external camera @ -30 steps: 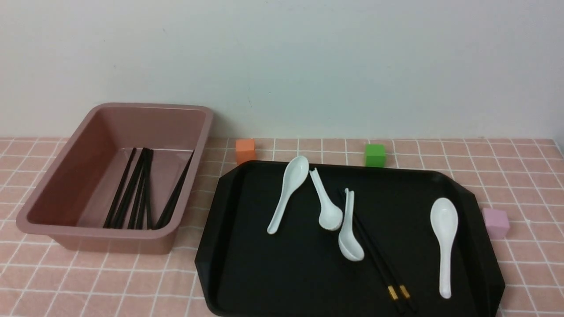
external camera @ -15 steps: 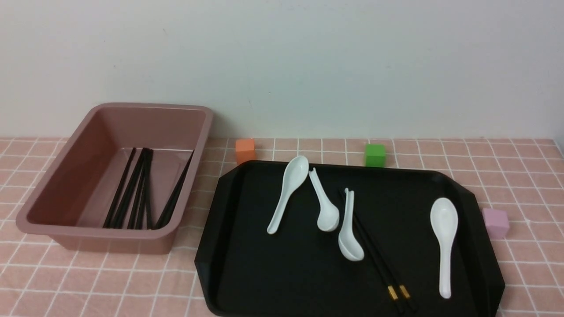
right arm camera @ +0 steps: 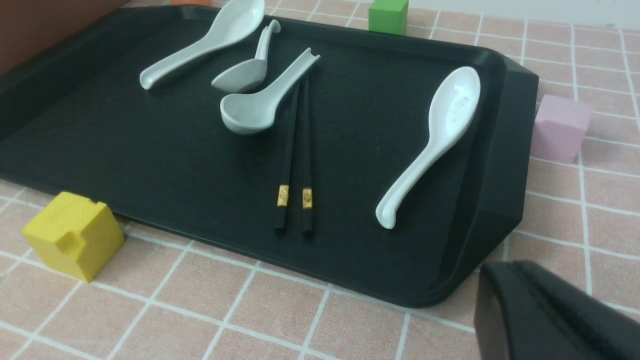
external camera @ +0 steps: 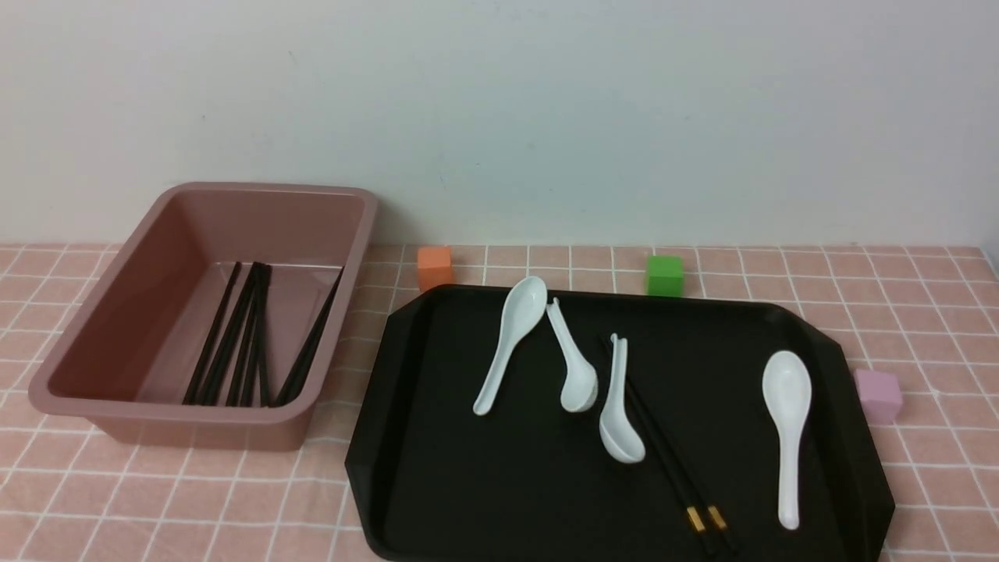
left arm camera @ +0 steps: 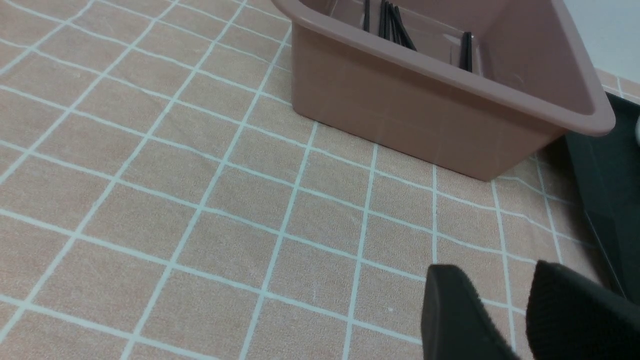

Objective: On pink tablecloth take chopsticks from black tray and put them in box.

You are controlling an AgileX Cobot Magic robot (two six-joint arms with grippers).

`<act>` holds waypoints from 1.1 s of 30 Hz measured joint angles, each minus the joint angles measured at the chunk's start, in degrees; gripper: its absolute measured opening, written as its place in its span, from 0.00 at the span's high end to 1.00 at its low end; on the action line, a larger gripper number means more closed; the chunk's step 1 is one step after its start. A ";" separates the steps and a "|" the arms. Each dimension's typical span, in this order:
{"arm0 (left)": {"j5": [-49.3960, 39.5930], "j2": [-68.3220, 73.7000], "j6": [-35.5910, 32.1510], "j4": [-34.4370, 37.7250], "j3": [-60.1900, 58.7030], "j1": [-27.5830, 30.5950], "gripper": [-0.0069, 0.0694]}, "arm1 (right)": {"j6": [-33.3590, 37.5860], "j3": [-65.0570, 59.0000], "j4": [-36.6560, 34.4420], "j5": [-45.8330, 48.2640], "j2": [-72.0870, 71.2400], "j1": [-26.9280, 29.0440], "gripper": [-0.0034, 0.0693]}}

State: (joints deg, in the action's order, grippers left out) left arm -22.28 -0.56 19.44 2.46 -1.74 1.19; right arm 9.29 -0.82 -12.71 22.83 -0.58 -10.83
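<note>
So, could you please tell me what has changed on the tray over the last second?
Only the second spoon from the left moved: its bowl rocked and shifted slightly toward the robot's left. The other spoons, the chopsticks on the black tray, the chopsticks in the box and the cubes stayed put. Nothing was gripped or released.

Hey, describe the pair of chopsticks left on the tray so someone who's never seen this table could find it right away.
Start at the black tray on the pink tablecloth, right of the box. The chopsticks lie side by side on the tray's right half, between two white spoons, their thin ends tucked under one spoon. They are the tray's only thin black sticks, each with a gold band.
</note>
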 joint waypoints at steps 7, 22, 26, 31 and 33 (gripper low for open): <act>0.00 0.00 0.00 0.00 0.00 0.00 0.60 | -0.11 0.00 0.00 0.00 0.00 0.00 0.96; -0.04 0.00 0.00 0.00 0.00 0.00 0.60 | -0.16 0.00 0.00 0.05 0.00 0.00 0.95; -0.04 0.00 0.00 0.00 0.00 0.00 0.60 | -0.16 0.00 0.00 0.05 0.00 0.00 0.94; -0.04 0.00 0.00 0.00 0.00 0.00 0.60 | -0.16 0.00 0.00 0.05 0.00 0.00 0.93; -0.04 0.00 0.00 0.00 0.00 0.00 0.60 | -0.16 0.00 0.00 0.05 0.00 0.00 0.93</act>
State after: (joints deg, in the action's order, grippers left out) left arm -22.32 -0.56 19.44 2.46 -1.74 1.19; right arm 9.13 -0.82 -12.71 22.88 -0.58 -10.83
